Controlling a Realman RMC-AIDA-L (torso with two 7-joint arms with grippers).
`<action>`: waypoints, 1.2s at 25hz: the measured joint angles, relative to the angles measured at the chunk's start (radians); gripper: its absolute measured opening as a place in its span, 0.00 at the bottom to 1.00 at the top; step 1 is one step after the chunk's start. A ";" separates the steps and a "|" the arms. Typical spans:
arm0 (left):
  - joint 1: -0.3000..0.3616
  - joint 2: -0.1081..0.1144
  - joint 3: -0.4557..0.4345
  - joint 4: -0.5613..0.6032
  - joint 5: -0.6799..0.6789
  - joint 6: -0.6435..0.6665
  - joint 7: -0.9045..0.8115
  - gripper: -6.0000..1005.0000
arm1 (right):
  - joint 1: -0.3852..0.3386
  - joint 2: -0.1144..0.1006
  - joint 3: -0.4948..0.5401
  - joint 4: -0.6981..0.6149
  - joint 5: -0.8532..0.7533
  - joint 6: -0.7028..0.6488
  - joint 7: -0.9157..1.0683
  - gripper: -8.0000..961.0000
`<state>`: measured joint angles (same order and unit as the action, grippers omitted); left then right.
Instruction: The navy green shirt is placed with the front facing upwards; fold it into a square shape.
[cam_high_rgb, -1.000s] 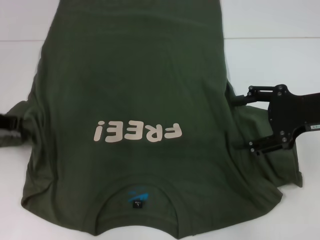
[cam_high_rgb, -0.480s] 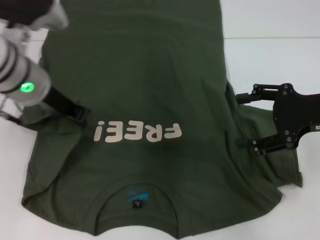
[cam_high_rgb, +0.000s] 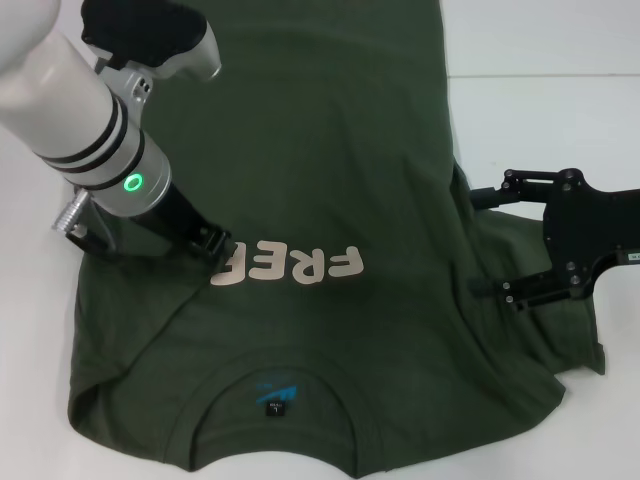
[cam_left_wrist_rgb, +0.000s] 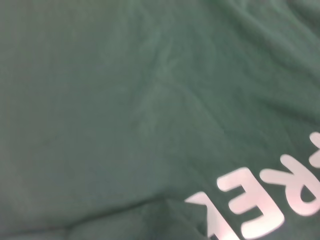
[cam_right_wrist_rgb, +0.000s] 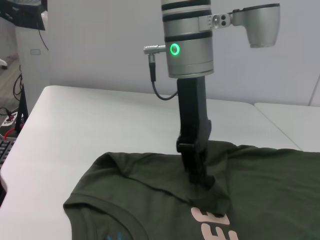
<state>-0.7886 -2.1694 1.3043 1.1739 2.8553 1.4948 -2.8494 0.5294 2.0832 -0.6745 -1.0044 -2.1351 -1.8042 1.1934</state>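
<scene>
Two claws on the job. The navy green shirt lies front-up on the white table, collar end nearest the robot, the "FREE!" lettering partly covered on the robot's left.

Left claw: down on the chest, pinching a fold of the shirt's left side; the right wrist view shows its tip pressed together on a raised tent of fabric just beside the lettering. The left sleeve and side panel are drawn inward over the front, so the shirt's left edge reads as a fold line.

Right claw: low at the shirt's right side, beside the right sleeve, fingers spread, one near the armpit seam and one lower down. It holds nothing that I can see.

Step in hand, as I judge it: first lengthwise fold, left side carried toward the centre. Right side not yet folded.

Next move calls for laying the pinched edge flat without dragging the body cloth, then releasing. Risk: a bunched crease under the lettering.
</scene>
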 joint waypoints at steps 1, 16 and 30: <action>0.000 0.000 0.004 0.003 0.000 0.010 -0.003 0.11 | 0.001 0.000 0.001 0.000 0.000 0.000 0.000 0.98; 0.077 0.036 -0.308 0.135 0.001 0.016 0.006 0.49 | 0.009 -0.001 0.001 -0.008 0.000 -0.002 0.000 0.98; 0.036 0.143 -0.399 -0.165 0.002 -0.128 -0.003 0.90 | 0.024 -0.002 -0.010 -0.008 -0.003 0.019 -0.014 0.98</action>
<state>-0.7528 -2.0268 0.9057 1.0093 2.8576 1.3665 -2.8524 0.5539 2.0811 -0.6840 -1.0124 -2.1383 -1.7853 1.1797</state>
